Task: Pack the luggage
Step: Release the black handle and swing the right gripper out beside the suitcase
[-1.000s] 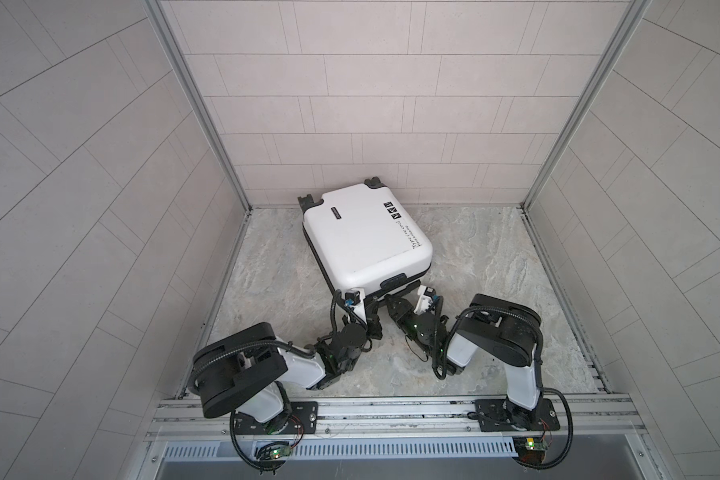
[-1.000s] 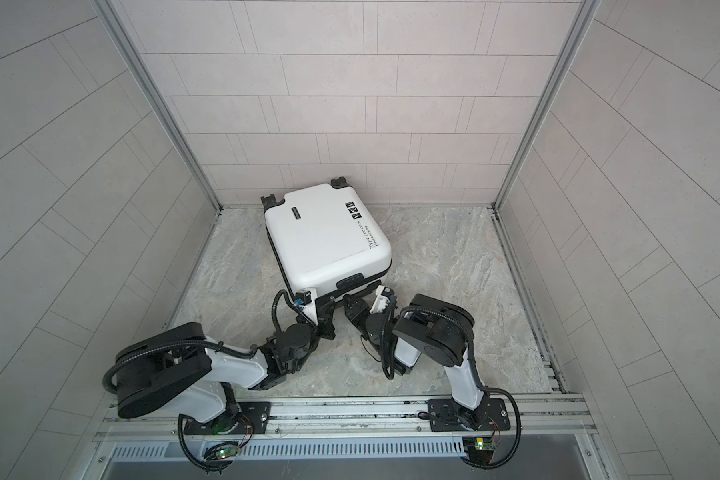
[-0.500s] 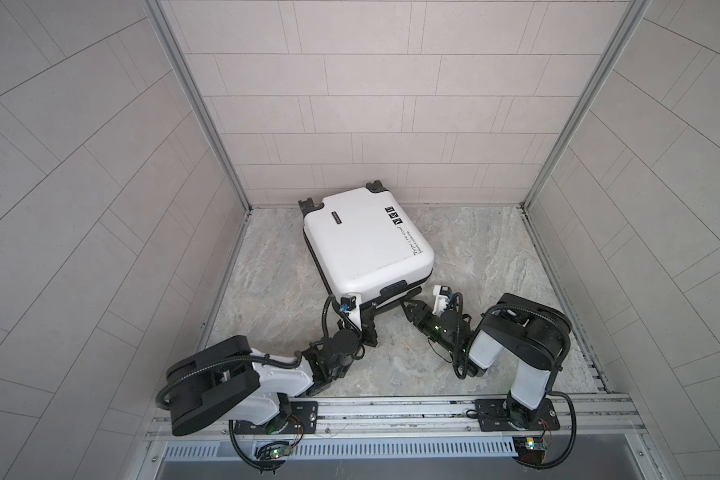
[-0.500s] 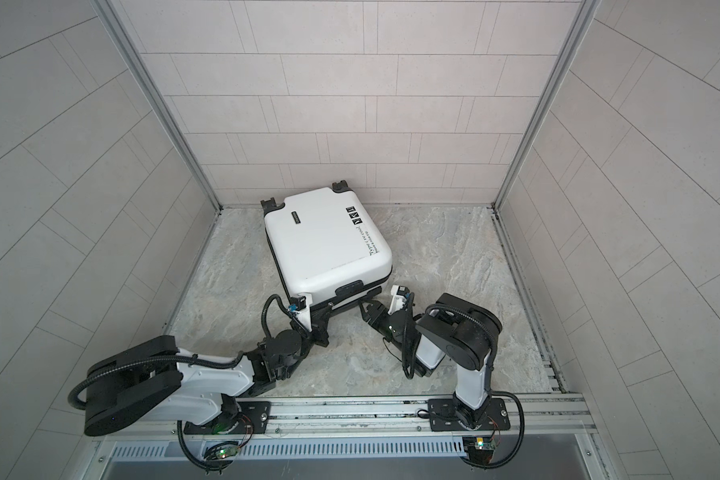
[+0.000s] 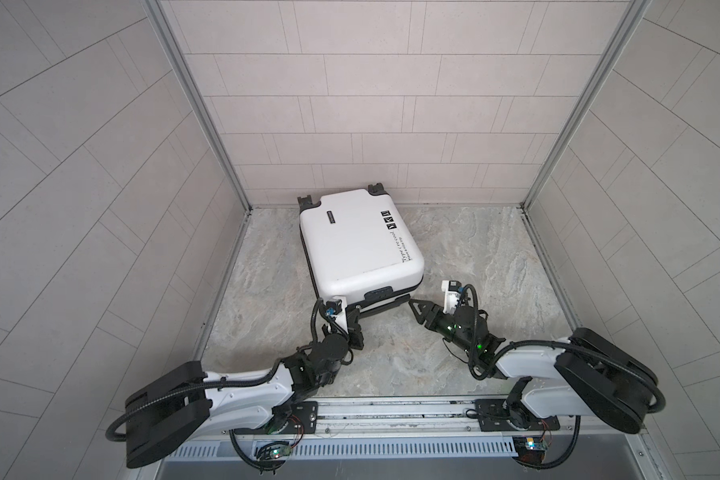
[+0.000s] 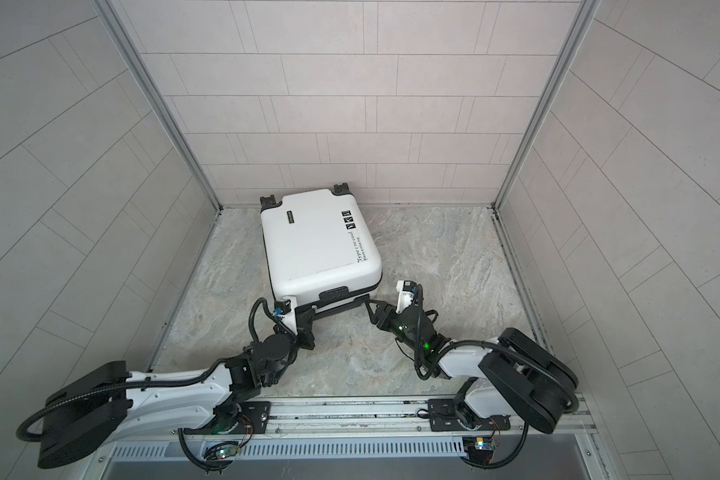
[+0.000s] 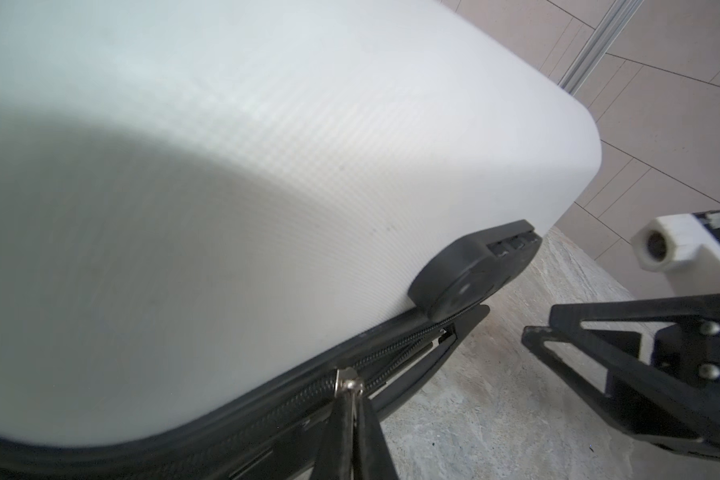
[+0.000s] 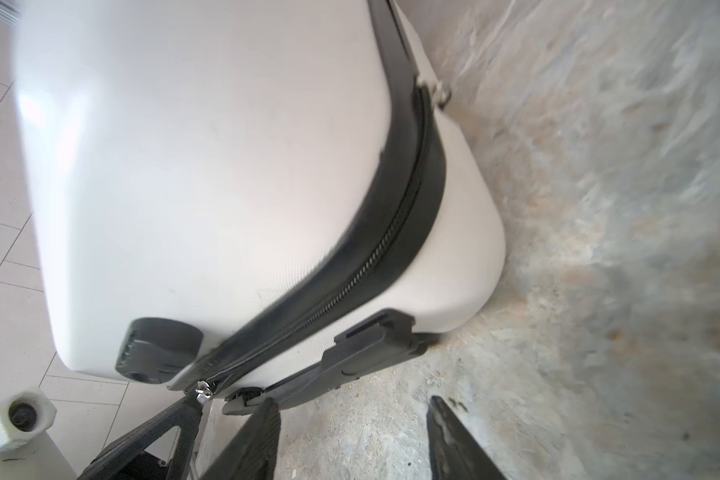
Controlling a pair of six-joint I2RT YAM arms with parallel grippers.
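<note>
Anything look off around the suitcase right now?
Only that the luggage lies skewed to the back wall rather than square. The left pincer is shut on the zipper pull; the right pincer is open and empty. No spill or damage shows.

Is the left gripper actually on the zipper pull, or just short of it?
Touching. The left wrist view shows the left gripper shut, its tips pinching the silver zipper pull on the luggage.
</note>
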